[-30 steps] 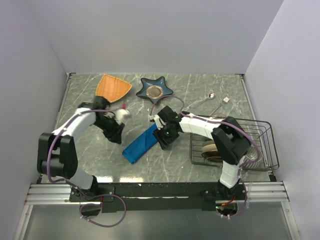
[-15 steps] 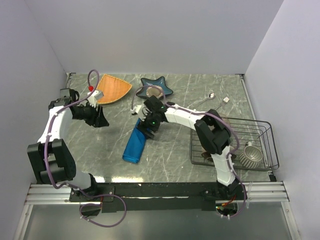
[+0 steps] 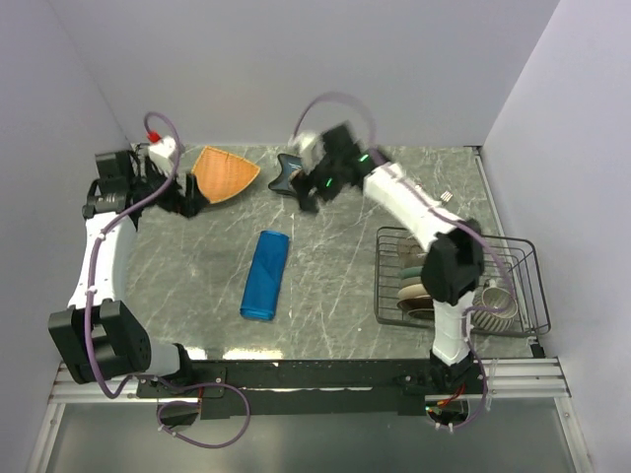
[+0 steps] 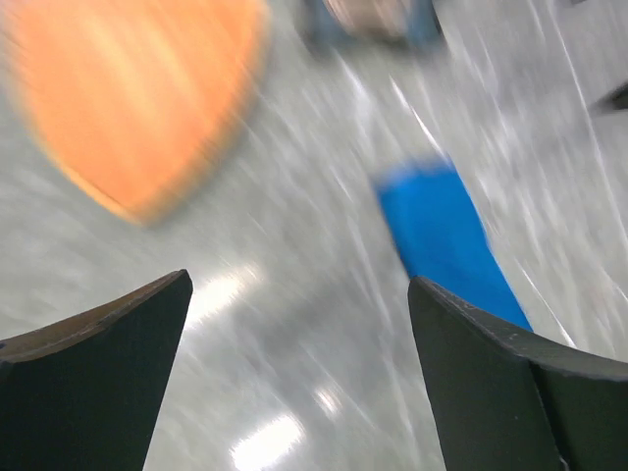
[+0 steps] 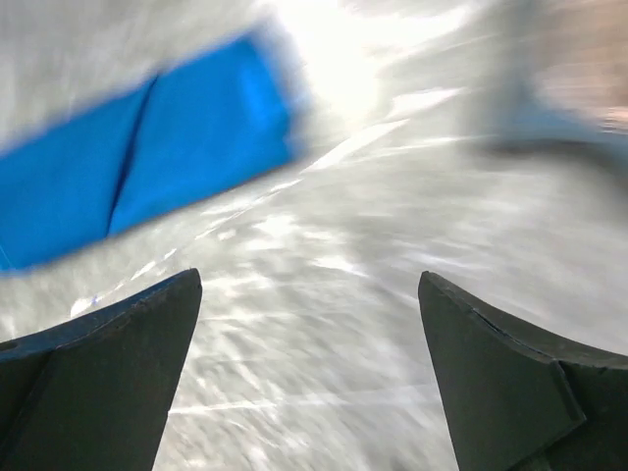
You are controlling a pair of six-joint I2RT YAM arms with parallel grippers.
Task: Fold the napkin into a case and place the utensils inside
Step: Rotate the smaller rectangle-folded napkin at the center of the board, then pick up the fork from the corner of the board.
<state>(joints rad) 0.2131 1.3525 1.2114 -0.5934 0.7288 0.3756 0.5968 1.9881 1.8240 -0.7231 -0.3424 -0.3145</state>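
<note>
The left gripper and right gripper have swung clear of the folded blue case, both splayed open and empty; folding looks finished, loading remains

The right tool is pointed down at the grey, marbled counter. Its two dark fingers are spread wide apart at the bottom corners, and nothing is held between them. A bright blue cloth is laid flat on the counter at the top left, well apart from the fingers. A dark line, like a fold, is seen across it. A white glare is seen just beside its right end. A grey-blue shape at the top right is too blurred to be named.
</note>
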